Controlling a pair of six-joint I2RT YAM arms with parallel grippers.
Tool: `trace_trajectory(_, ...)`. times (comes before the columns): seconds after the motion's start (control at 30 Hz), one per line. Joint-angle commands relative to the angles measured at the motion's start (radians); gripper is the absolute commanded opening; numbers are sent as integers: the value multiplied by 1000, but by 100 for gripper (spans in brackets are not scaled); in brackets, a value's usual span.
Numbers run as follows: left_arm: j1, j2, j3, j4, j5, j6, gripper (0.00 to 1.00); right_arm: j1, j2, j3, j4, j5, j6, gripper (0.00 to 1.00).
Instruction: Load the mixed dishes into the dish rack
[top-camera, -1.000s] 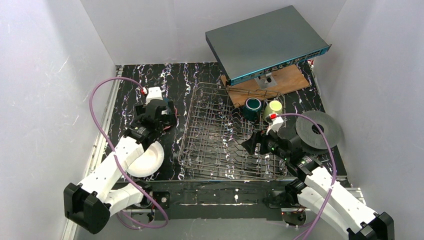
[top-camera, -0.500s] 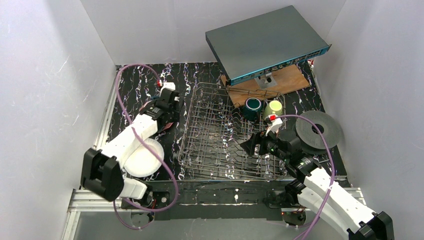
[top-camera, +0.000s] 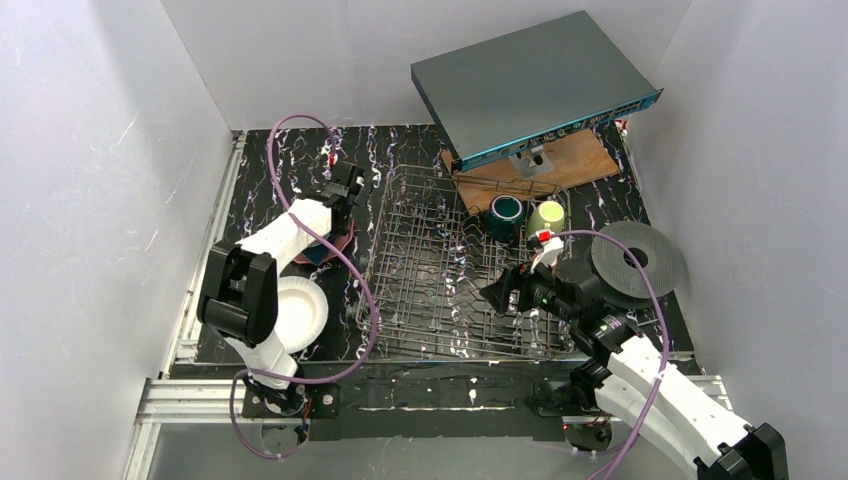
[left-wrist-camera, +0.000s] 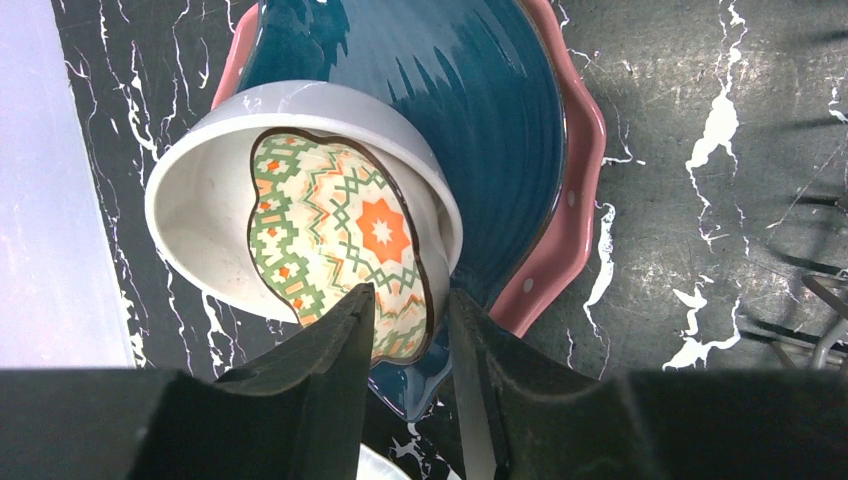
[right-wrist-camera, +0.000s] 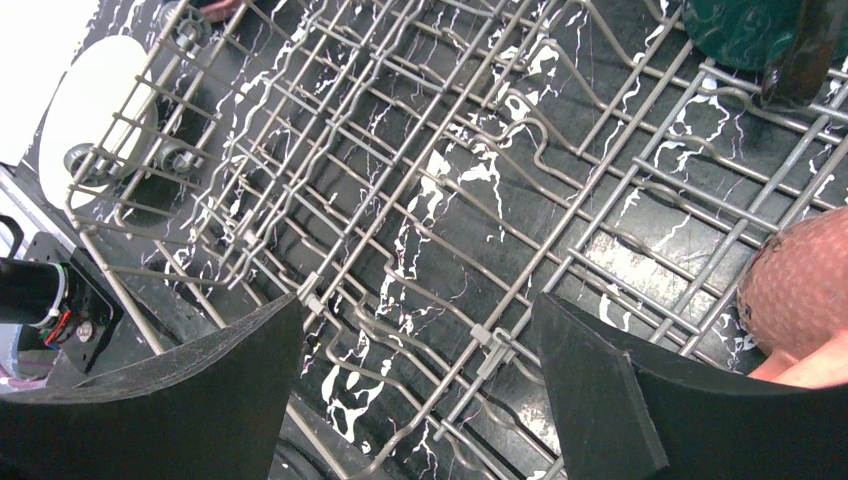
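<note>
Left gripper (left-wrist-camera: 410, 300) swung farther out; I am straddling the rim of the likely slick, brittle patterned bowl (left-wrist-camera: 340, 225), pinch uncertain; right gripper (right-wrist-camera: 417, 320) spread.

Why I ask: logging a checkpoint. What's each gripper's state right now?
Left gripper: fingers straddle the rim of the bowl; grip cannot be told.
Right gripper: open, empty, above the rack.

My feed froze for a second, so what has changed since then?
The left arm, still partly over the near white plate, swung to the far stack. The left gripper straddles the rim of the patterned bowl in the white bowl on the dark blue plate; whether it has clamped is unclear. The right gripper, open over the dish rack, and the teal mug and green mug stayed put.
</note>
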Motion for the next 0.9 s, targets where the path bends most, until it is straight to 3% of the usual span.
trace_trajectory(0.0,7,12,7,14,26,12,30,2,25,50,5,-22,-9,92)
trace_trajectory(0.33,8,103,102,-83,75,-7,15,2,36,130,-101,3,-41,92)
trace_trajectory(0.43,8,113,133,-110,61,7,0,2,32,155,-126,4,-44,93)
trace_trajectory(0.47,7,102,135,-113,60,10,0,1,31,163,-130,1,-42,93)
trace_trajectory(0.87,-7,-301,-27,-32,208,-13,0,12,99,227,-155,-65,53,98)
